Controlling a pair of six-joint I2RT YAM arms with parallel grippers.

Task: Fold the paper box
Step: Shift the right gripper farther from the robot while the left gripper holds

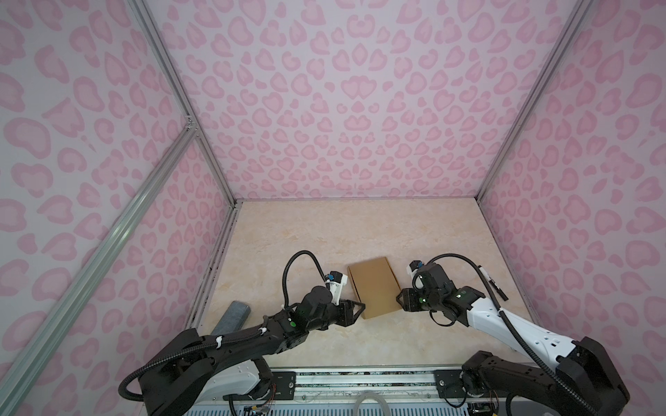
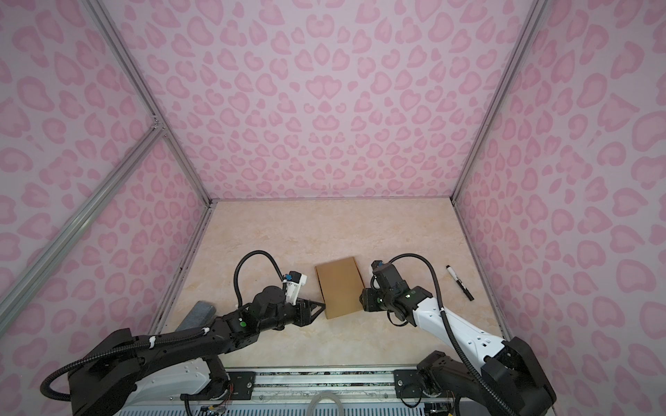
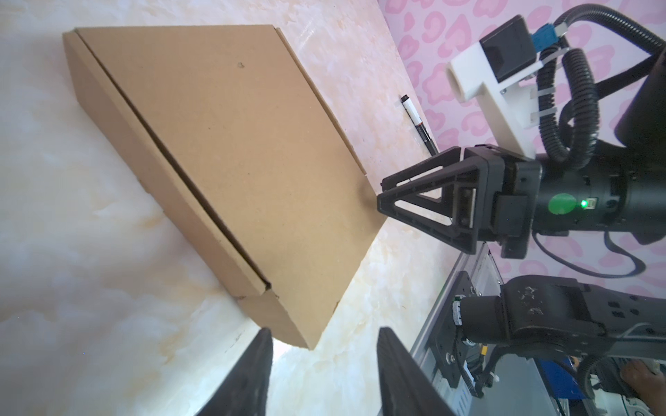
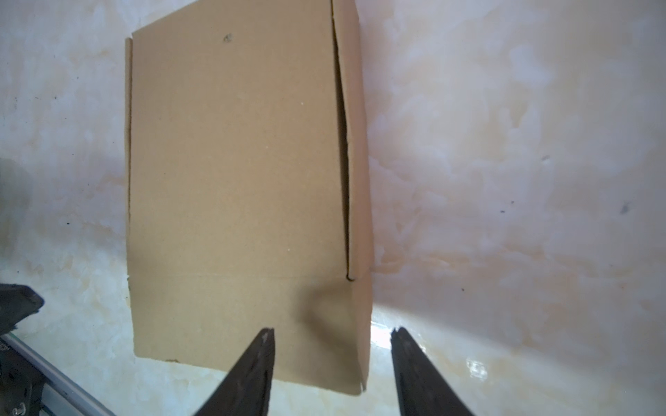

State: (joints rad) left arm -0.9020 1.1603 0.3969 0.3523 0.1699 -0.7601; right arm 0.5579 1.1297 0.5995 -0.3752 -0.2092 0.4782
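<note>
The paper box (image 1: 374, 288) (image 2: 340, 286) is a shallow brown cardboard carton, folded shut and lying flat on the marble table. My left gripper (image 1: 362, 306) (image 2: 322, 306) sits at its near left corner. In the left wrist view the left gripper (image 3: 326, 342) is open, with the box (image 3: 234, 162) corner just ahead of the gap and untouched. My right gripper (image 1: 398, 297) (image 2: 361, 297) (image 3: 380, 192) is at the near right corner. In the right wrist view the right gripper (image 4: 331, 331) is open and straddles the box (image 4: 238, 180) side edge, one finger over the lid and one beside the wall.
A grey felt block (image 1: 232, 317) (image 2: 198, 313) lies at the near left by the wall. A black marker pen (image 2: 459, 282) (image 3: 418, 122) lies at the right by the wall. Pink patterned walls enclose the table. A metal rail (image 1: 360, 378) runs along the front edge.
</note>
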